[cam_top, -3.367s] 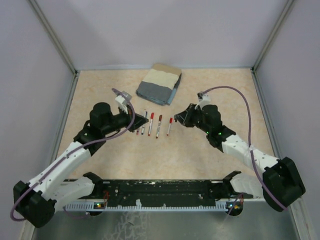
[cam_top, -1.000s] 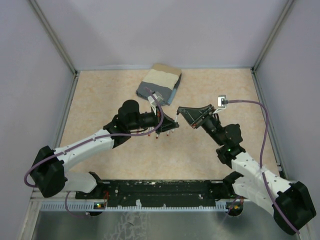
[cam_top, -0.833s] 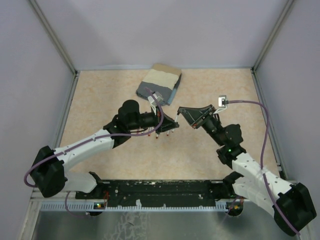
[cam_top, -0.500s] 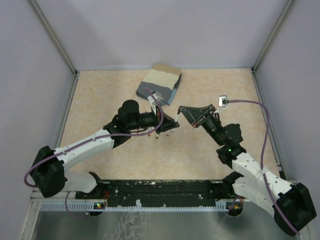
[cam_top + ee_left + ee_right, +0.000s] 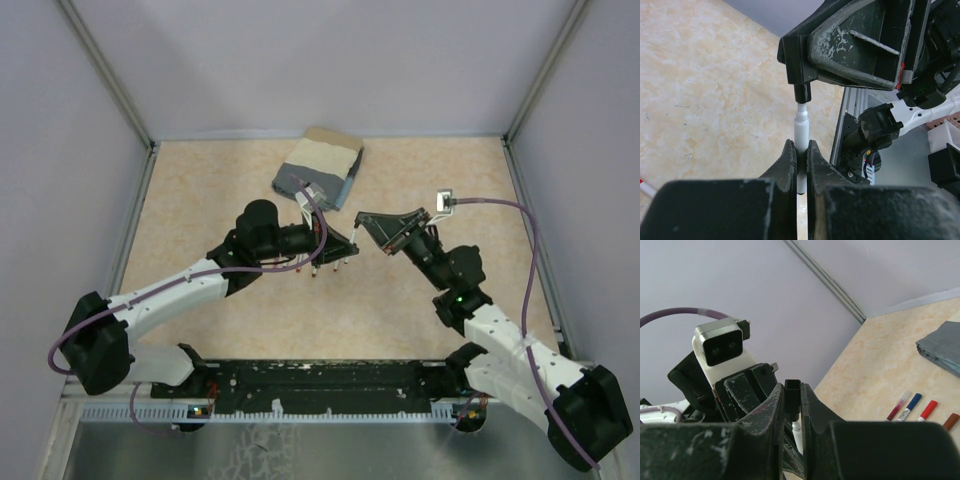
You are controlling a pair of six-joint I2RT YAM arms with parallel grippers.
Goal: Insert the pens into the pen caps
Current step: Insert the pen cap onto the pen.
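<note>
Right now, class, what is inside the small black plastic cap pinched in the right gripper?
The white-barrelled pen, gripped by the left gripper, pokes its narrow tip into the black cap. The cap's wall hides how deep it goes.

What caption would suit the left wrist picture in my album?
Left gripper holds a white pen, tip at the black cap in the right gripper.

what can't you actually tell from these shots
- Top view: the held pen and black cap are too small, and the left gripper and right gripper cover them.
- Left wrist view: how deep the tip sits is hidden inside the cap.
- Right wrist view: the loose pens are cut off by the right gripper's body.
- Top view: they lie mostly under the left arm, so no count.
</note>
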